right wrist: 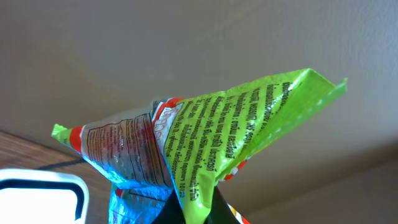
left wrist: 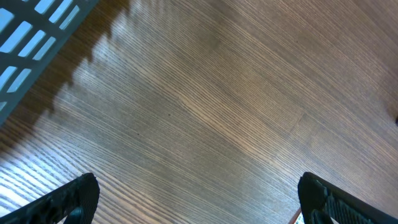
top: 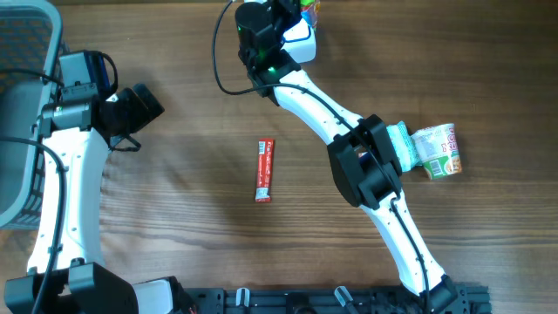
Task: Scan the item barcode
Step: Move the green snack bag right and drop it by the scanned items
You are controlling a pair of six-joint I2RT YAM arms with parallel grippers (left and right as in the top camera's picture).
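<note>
My right claw (right wrist: 193,214) pinches a green snack packet (right wrist: 236,137), fine print unreadable; left claw (left wrist: 199,196) gapes wide; red sachet (top: 265,170) lies frame-centre overhead.

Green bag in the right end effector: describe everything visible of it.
The green bag is a glossy, crinkled, foil-like packet. It is lime green with black fine print, a pale printed panel edged in orange-red, and a blue patch lower down. The shut right end effector pinches it from below, so it fans upward, crumpled, in the air. Nothing else visibly touches it. No barcode shows.
</note>
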